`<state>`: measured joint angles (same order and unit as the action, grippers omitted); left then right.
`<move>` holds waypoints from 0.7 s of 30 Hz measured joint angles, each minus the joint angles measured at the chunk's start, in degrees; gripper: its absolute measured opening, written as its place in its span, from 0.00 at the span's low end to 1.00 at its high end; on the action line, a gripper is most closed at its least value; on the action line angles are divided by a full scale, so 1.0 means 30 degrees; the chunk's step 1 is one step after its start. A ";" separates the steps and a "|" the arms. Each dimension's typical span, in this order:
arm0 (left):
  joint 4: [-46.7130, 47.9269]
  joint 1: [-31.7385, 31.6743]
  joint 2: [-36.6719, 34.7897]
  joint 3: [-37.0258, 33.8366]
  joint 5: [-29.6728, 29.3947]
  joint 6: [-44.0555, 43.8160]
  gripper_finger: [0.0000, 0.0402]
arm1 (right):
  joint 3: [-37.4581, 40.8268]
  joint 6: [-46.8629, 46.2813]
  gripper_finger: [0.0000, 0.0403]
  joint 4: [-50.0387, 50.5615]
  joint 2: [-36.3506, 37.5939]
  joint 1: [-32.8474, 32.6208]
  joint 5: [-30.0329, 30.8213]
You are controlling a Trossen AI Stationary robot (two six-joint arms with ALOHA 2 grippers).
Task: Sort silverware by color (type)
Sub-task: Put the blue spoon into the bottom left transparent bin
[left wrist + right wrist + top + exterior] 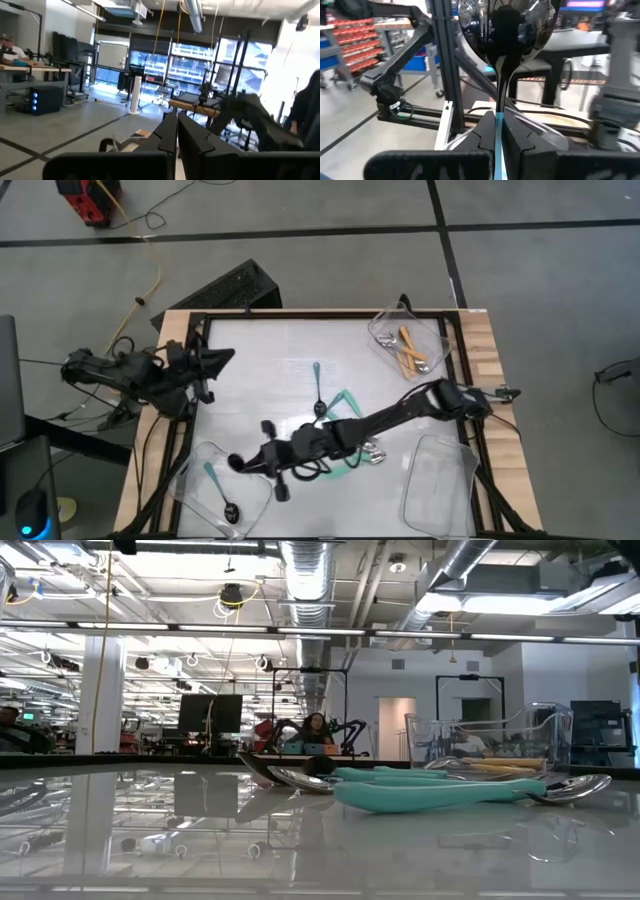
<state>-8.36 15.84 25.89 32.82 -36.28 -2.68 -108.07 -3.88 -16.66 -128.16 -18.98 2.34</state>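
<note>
**Right gripper holds blue spoon over near-left tray**

Silverware: three kinds of small spoons. Orange-handled ones [410, 350] lie in the far-right tray [440, 330]. One thin blue-handled spoon with black bowl [219, 493] lies in the near-left tray [190, 470]; another blue one [318, 390] lies loose at table centre. Teal wide-handled spoons [350, 402] lie mid-table, partly under the right arm.

Right gripper [240, 463] reaches across to the near-left tray's edge, jaws pressed together on a blue handle. Left gripper [228, 357] moves at the far-left table edge, jaws pressed together, nothing in them.

Right wrist view shows the held spoon [507, 30] up close: glossy black bowl, thin blue handle pinched between the fingers [482, 135]; high view barely shows it. Low view shows teal handles [430, 792] with silver bowls lying flat, and the far-right tray behind. A third tray [440, 480] sits near-right.
</note>
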 joint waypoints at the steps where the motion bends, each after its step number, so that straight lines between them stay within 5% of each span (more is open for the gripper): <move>1: -0.0020 0.0000 -0.0224 0.0000 -0.0020 0.0000 0.00 | -0.0691 0.0001 0.08 0.0421 -0.0317 0.0014 -0.0203; 13: -0.0036 -0.0005 -0.2190 0.0000 -0.0071 -0.0048 0.00 | -0.8000 -0.0507 0.08 0.3546 -0.4799 -0.0008 -0.2607; 21: 0.0188 -0.0007 -0.2374 0.0000 -0.0059 -0.0058 0.00 | -0.8586 -0.1712 0.08 0.4218 -0.5910 -0.0008 -0.3787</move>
<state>-7.80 15.81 18.76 32.82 -36.45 -2.85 -133.82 -9.02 -4.00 -145.88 -19.00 -9.02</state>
